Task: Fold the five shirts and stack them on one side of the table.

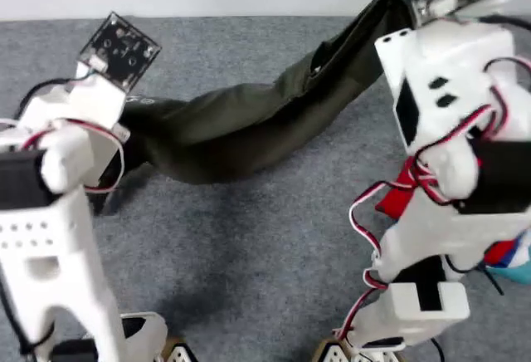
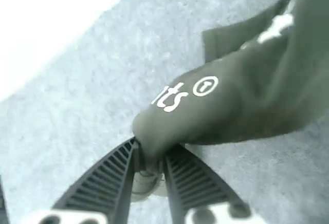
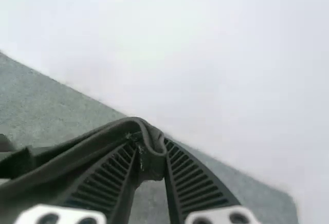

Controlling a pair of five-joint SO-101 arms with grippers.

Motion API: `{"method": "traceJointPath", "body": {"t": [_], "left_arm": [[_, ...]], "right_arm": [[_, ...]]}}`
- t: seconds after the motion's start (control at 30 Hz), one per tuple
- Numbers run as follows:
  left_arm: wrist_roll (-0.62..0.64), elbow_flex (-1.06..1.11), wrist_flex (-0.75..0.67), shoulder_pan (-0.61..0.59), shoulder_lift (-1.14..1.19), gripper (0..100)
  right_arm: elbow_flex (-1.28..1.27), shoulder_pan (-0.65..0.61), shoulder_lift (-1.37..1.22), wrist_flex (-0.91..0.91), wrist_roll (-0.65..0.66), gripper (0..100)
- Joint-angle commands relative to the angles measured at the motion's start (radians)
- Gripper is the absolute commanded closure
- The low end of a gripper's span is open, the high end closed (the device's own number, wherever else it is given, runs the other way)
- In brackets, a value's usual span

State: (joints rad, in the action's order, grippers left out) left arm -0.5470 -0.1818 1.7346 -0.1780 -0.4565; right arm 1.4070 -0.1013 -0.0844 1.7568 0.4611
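Olive shirt [image 1: 249, 121] sags between left gripper [image 2: 150, 154] and right gripper [image 3: 149, 144], each clamped tight on a bunched edge; pulling apart could tear a thin bite loose.

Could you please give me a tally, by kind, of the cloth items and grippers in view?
Dark green shirt: 1, stretched between both grippers
Grippers: 2, left gripper and right gripper, each shut on the shirt
Red cloth: 1, partly hidden by the right arm
Teal cloth: 1, at the high view's edge
Total: 5
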Motion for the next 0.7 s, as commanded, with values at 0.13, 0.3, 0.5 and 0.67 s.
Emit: {"method": "traceJointPath", "body": {"t": [0.13,0.3,0.5,0.67], "left_arm": [[-0.129,0.277,0.018,-0.044,0.011,98],[-0.187,0.553,-0.069,-0.046,0.141,95],[-0.184,0.662,-0.192,-0.046,0.315,91],[-0.189,0.555,-0.094,-0.04,0.341,89]], "right_arm": [[-0.241,-0.136,-0.081,0.027,0.008,98.8],[-0.347,-0.173,-0.231,-0.059,0.006,98.8],[-0.347,-0.137,-0.389,-0.179,0.005,98.8],[-0.347,-0.087,-0.414,-0.252,0.006,98.8]]}}
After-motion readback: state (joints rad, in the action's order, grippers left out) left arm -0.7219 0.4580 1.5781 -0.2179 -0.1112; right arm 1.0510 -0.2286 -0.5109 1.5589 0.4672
